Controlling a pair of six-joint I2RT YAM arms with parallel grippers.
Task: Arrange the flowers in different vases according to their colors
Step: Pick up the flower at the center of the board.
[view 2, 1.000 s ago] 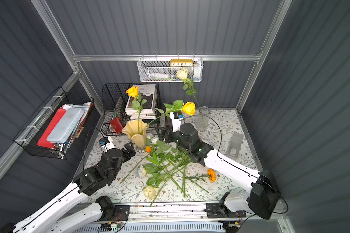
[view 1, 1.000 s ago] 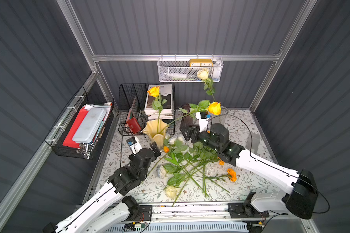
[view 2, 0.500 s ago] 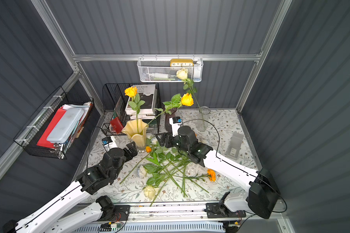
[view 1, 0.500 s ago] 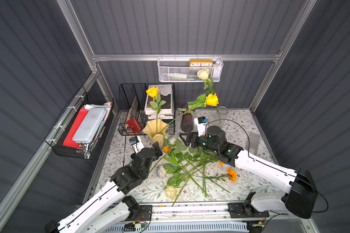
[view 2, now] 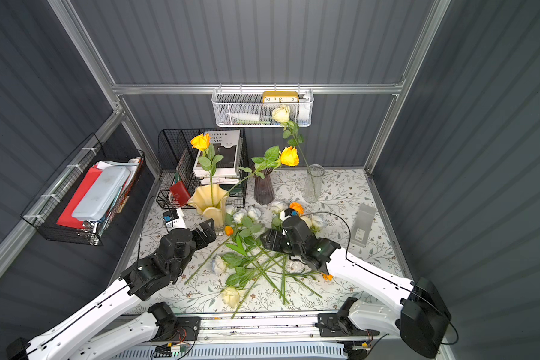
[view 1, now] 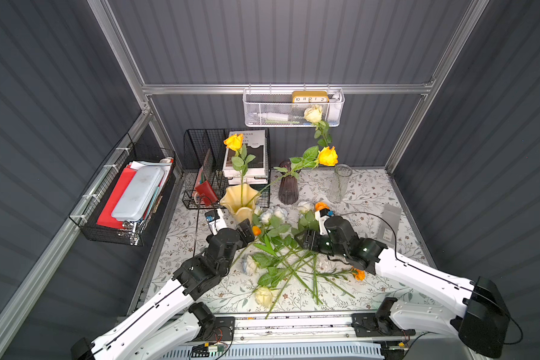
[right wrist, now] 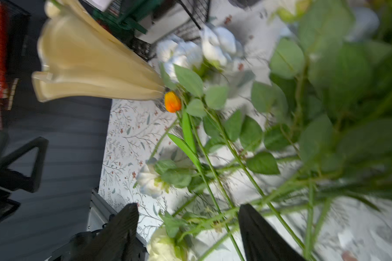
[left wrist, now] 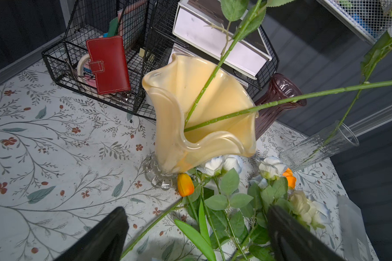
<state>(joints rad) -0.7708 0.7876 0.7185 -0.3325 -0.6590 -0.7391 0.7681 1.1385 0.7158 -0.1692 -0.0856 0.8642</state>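
While yellow roses [view 1: 234, 141] stand in cream vase [view 1: 231, 199], left hand [left wrist: 197, 228], right hand [right wrist: 188, 222] gape.

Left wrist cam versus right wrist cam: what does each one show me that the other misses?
Only the left wrist view: the purple vase, the clear vase, the red wallet, and two stems standing in the yellow vase. Only the right wrist view: a bluish-white rose lying among crossed stems, blurred. Both: the yellow vase, the orange bud by its base, and leafy stems; the left gripper and right gripper each look open.
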